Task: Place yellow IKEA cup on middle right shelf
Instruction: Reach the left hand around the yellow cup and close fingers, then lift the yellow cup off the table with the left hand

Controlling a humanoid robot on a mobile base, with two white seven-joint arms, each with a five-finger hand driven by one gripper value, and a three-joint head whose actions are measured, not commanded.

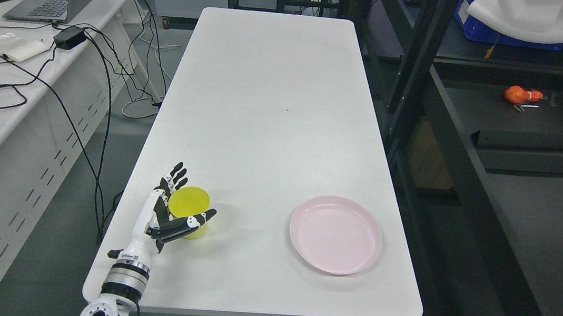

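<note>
White table [274, 125], long axis toward 12 o'clock; dark shelving rack [526, 154] at 3 o'clock. Pink plate [336, 235] at 3 o'clock of the yellow cup [189, 203] — well apart. Cup upright near the table's 7 o'clock corner, mouth open. Probably light, stiff plastic, smooth-walled, hence slippery; best taken around the side wall. Left hand [178, 207] open beside it — fingers [176, 175] at the cup's 10 o'clock, thumb at 5 o'clock; not gripping.

Left hand [177, 210] level, fingers open
</note>
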